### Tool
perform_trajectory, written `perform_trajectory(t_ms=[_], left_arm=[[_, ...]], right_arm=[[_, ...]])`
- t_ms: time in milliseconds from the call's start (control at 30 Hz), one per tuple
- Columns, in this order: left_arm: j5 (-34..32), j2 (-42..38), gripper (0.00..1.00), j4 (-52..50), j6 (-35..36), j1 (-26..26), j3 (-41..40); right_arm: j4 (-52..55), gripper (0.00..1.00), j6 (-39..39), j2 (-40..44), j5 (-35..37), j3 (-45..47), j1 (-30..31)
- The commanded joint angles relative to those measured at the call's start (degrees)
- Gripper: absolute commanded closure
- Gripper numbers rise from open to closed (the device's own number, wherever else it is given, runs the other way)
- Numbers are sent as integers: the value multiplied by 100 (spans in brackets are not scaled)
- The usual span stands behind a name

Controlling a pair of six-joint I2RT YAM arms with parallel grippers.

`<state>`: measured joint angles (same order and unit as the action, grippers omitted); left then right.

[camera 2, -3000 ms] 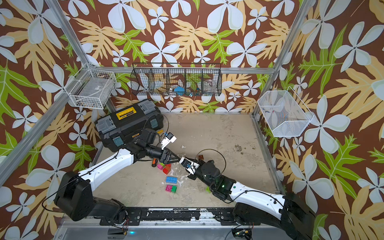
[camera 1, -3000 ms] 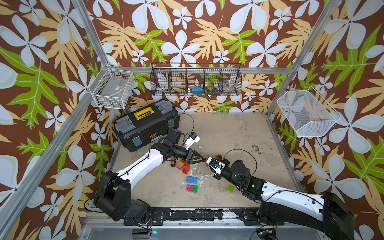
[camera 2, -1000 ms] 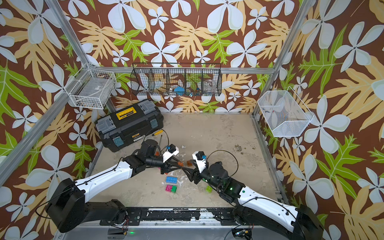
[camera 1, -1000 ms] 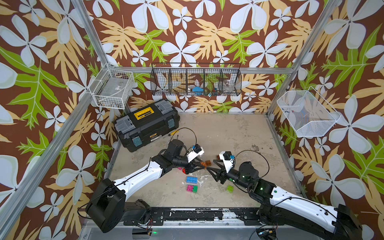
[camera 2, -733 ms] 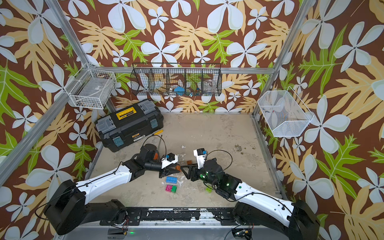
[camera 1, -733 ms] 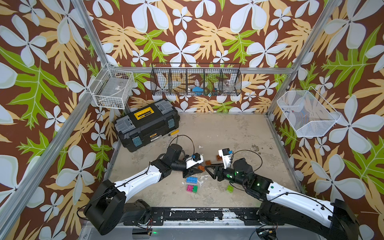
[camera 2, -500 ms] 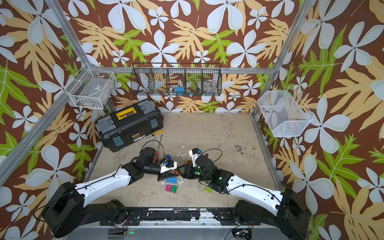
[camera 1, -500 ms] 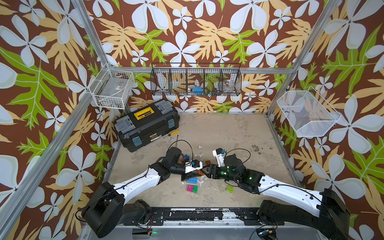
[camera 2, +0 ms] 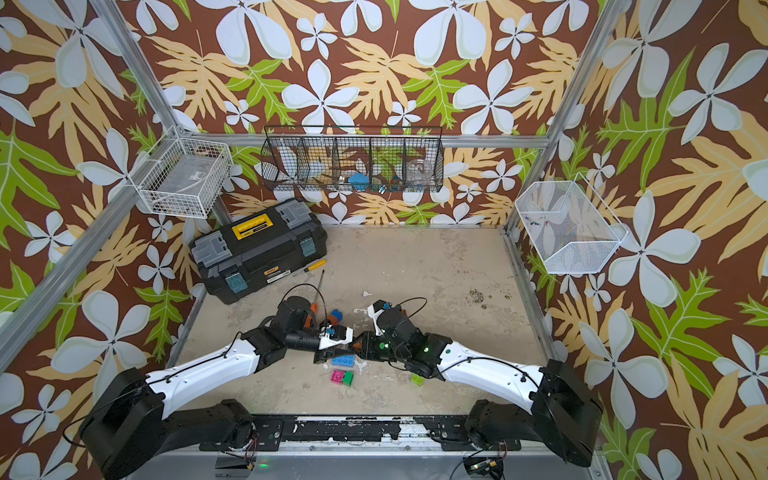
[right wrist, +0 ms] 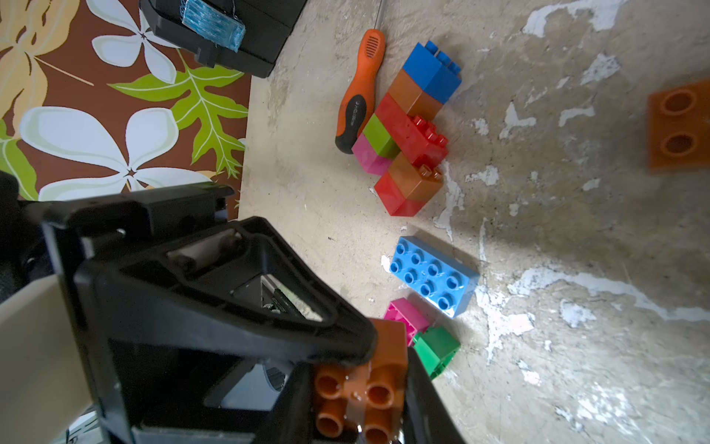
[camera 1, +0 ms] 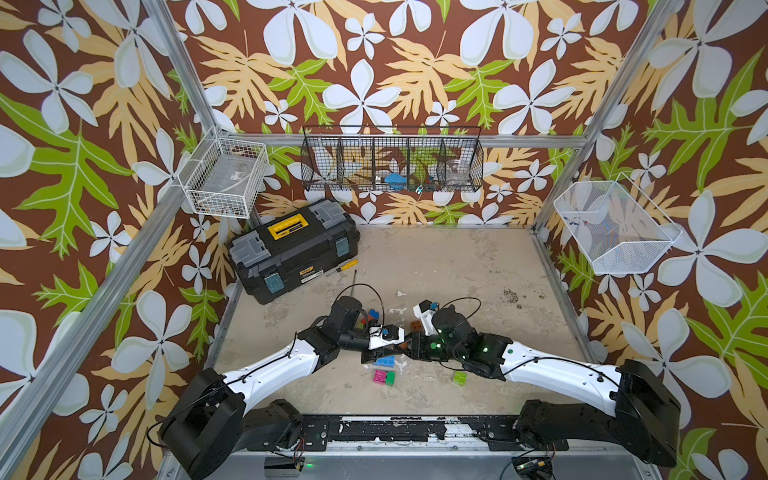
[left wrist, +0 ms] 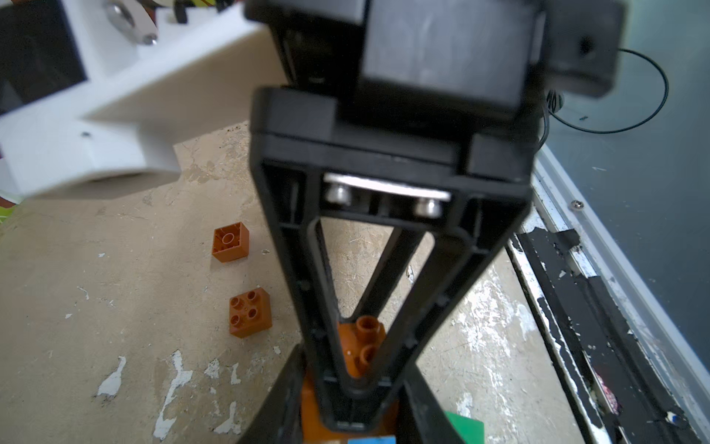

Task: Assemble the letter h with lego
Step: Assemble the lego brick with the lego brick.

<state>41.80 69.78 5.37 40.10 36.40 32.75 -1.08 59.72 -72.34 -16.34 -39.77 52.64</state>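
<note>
**Two grippers, one orange brick**

The left gripper (camera 1: pixel 394 351) and right gripper (camera 1: pixel 412 346) meet tip to tip low over the floor (camera 1: pixel 457 266). The left fingers are clamped on an orange brick (right wrist: pixel 361 399). The right fingers press the same brick from either side, with no gap showing in the right wrist view.

The letter h (right wrist: pixel 407 127) (a joined cluster of blue, orange, red, green and pink bricks) lies flat on the floor. It is apart from both grippers and rests against the orange-handled screwdriver (right wrist: pixel 361 88).

A blue eight-stud brick (right wrist: pixel 434 276) lies near the fingertips, with a pink brick (right wrist: pixel 407 313) and a green brick (right wrist: pixel 438 348) beside it.
</note>
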Motion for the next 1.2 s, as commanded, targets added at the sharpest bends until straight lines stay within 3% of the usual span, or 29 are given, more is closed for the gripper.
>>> perform_trajectory(t_ms=[0,67,200,267,500,633,800,1033,1167], left_arm=[[-63,-13,59,431,-384,-9,-18],[-125,-66,44,528,-545,-64,-50],[-198,-213,26,497,-699,-433,-148],[-359,-298,1,553,-800,-692,-286],[-2053,-242,0,1572,-1959,-1697,-688],[-2374,121,0,1081,-2454,-2506,-163],[-3331,118,0,1164,-2626,-3067,-147],[-5182,-456,0,2641,-2831,-3235,-1222],[-4999,-474,0,2445,-2865,-3264,-1174]], right_arm=[[188,73,-250,-34,140,-143,-5],[491,76,-491,-76,401,-309,-83],[985,79,-991,-255,769,-633,-397],[1127,79,-1394,-427,994,-768,-551],[2085,82,-2940,-1686,2216,-1872,-854],[2460,82,-3401,-2302,2464,-2400,-968],[2692,80,-3745,-2786,1944,-2638,-1119],[2770,81,-3835,-3058,1436,-2612,-1219],[2860,81,-3798,-3118,1303,-2711,-1233]])
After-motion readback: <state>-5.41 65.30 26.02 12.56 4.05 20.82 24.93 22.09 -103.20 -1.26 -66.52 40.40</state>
